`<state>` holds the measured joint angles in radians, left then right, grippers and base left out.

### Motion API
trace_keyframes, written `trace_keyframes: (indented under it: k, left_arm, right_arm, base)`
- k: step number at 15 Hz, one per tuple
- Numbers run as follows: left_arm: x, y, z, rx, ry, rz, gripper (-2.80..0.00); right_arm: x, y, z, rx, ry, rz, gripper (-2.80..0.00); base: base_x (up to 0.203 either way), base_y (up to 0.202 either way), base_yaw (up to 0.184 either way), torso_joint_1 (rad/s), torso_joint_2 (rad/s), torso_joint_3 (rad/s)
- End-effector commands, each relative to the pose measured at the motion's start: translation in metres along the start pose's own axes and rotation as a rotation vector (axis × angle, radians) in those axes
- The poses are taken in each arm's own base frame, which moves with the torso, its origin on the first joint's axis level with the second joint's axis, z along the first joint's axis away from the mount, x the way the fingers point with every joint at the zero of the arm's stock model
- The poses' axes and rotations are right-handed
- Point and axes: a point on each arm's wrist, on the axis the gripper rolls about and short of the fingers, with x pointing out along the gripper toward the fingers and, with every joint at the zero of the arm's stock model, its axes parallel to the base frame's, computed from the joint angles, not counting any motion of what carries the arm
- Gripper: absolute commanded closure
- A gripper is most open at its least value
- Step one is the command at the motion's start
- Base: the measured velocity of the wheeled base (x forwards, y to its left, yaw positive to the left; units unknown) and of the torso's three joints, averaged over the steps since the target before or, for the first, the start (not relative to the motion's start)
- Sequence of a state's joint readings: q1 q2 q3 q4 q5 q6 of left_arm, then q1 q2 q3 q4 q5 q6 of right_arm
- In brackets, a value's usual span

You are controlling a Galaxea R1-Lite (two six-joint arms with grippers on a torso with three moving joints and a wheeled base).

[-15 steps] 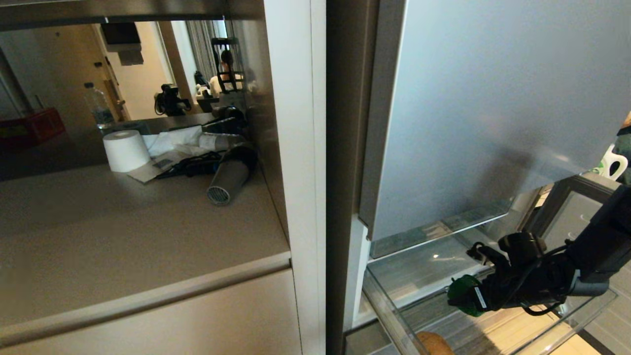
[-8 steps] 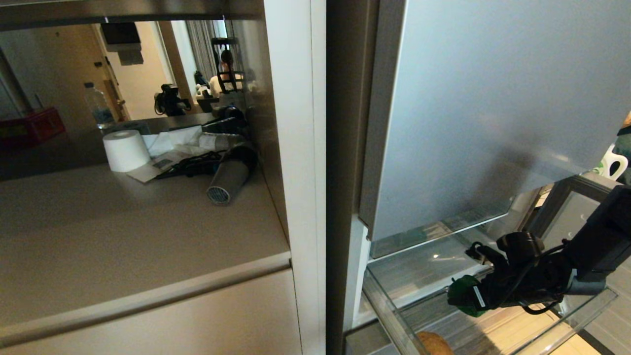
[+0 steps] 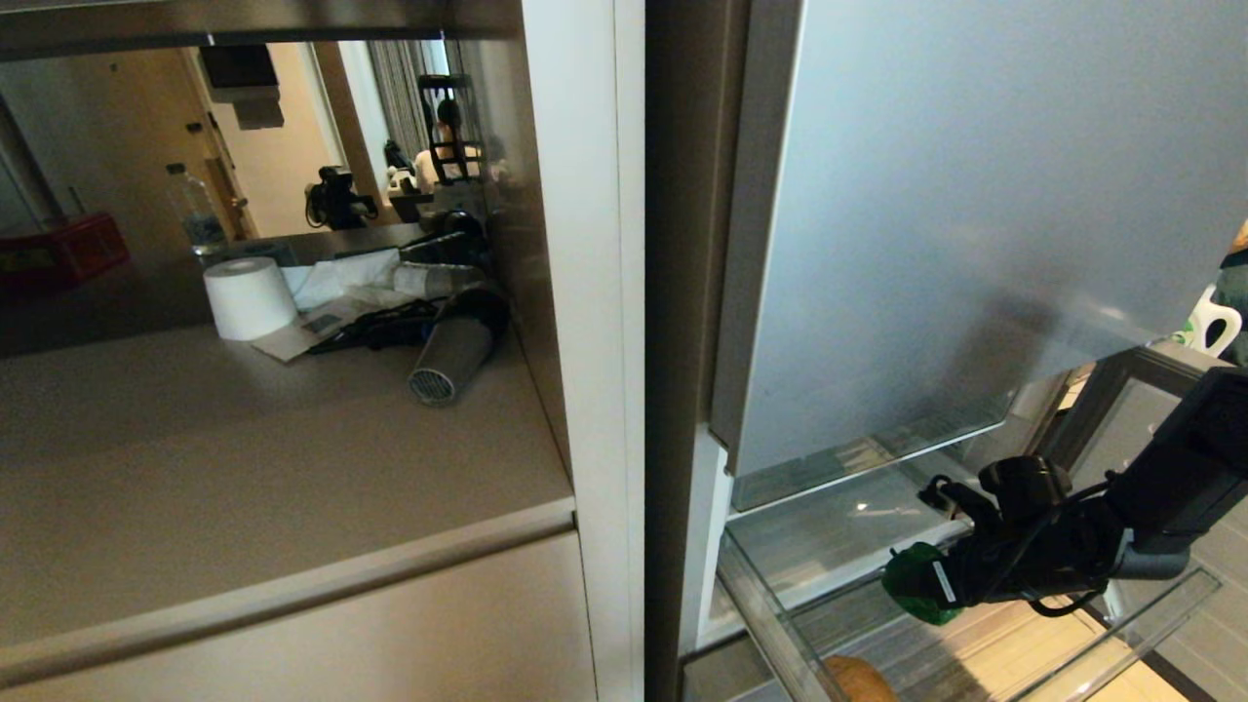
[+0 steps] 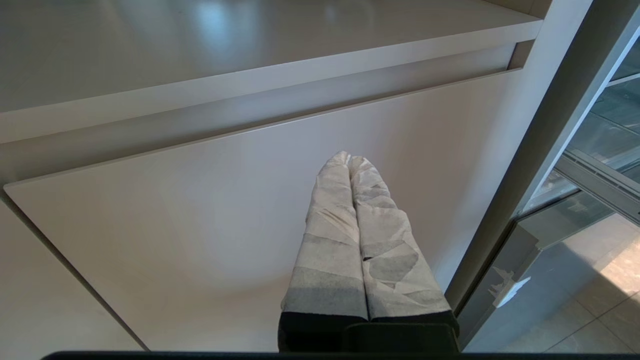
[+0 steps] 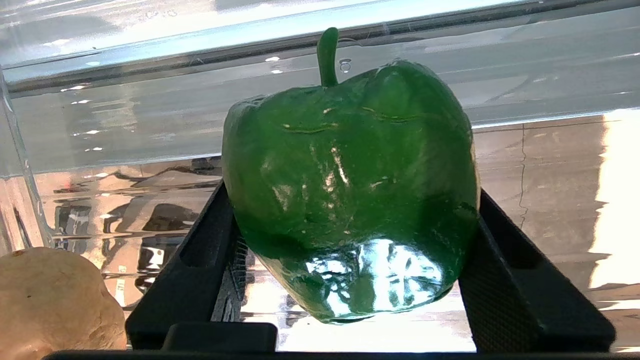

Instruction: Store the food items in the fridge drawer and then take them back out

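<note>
Right wrist view: the green bell pepper (image 5: pixel 350 195) sits squarely between the two black fingers (image 5: pixel 200 270) of the right claw (image 5: pixel 350 280), stem pointing away from the wrist. Both fingers press against its flanks, so I read the claw as closed on the pepper. The potato-like lump (image 5: pixel 55 300) lies just beside the pepper, on the clear floor of the fridge drawer (image 5: pixel 150 125).

Head view: the right claw (image 3: pixel 921 583) reaches into the open fridge drawer (image 3: pixel 780 634) below the tall upper door (image 3: pixel 975 195); the pepper (image 3: pixel 909 583) is at its tip, low in the drawer, and the lump (image 3: pixel 858 680) lies nearer the drawer's front.

Step, by judgement: either the pepper is just being set down for storing or just being gripped for taking out; these views alone do not settle which. If taking out, the next move calls for a firm hold and a lift clear of the glass walls without knocking the lump.

Left wrist view: the left claw (image 4: pixel 350 162) is parked facing the cabinet front, taped fingers pressed together, holding nothing.
</note>
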<state>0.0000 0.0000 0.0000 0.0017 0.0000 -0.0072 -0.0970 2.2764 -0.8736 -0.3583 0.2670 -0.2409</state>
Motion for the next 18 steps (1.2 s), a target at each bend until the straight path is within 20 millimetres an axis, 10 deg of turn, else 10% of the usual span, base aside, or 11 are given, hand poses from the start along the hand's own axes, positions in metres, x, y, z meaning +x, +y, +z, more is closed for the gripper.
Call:
trace_keyframes:
  k: [1, 8, 18]
  left_arm:
    - [0.0, 0.0, 0.0, 0.0, 0.0, 0.0, 0.0]
    - [0.0, 0.0, 0.0, 0.0, 0.0, 0.0, 0.0]
    - [0.0, 0.0, 0.0, 0.0, 0.0, 0.0, 0.0]
  right_arm:
    - [0.0, 0.0, 0.0, -0.002, -0.002, 0.001, 0.0]
    - [-0.043, 0.01, 0.011, -0.027, -0.092, -0.021, 0.0]
    - [-0.159, 0.048, -0.009, -0.088, -0.307, -0.064, 0.0]
  base:
    - [0.0, 0.0, 0.0, 0.0, 0.0, 0.0]
    - [0.0, 0.0, 0.0, 0.0, 0.0, 0.0]
    - [0.0, 0.0, 0.0, 0.0, 0.0, 0.0]
